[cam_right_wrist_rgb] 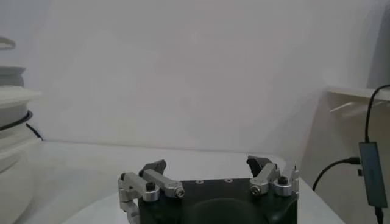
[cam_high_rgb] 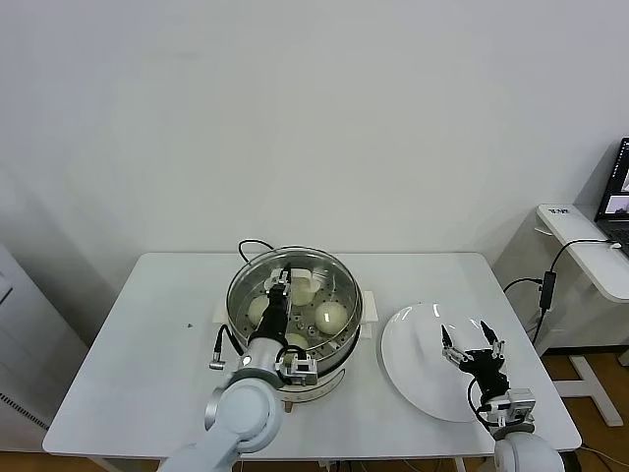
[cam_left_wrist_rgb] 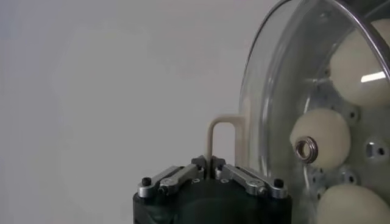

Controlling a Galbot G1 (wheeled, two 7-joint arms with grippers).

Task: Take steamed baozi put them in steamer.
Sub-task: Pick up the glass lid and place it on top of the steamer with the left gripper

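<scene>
The steel steamer stands mid-table on its white base. Several pale baozi lie inside, one at the right and one at the left. My left gripper is over the steamer, shut on the cream handle of the glass lid. It holds the lid over the pot. In the left wrist view the gripper pinches the handle, and baozi show through the glass. My right gripper is open and empty above the white plate. It also shows in the right wrist view.
The steamer's black cord runs off the base at the back left. A side table with a laptop and a hanging cable stands at the far right. The steamer's side shows at the edge of the right wrist view.
</scene>
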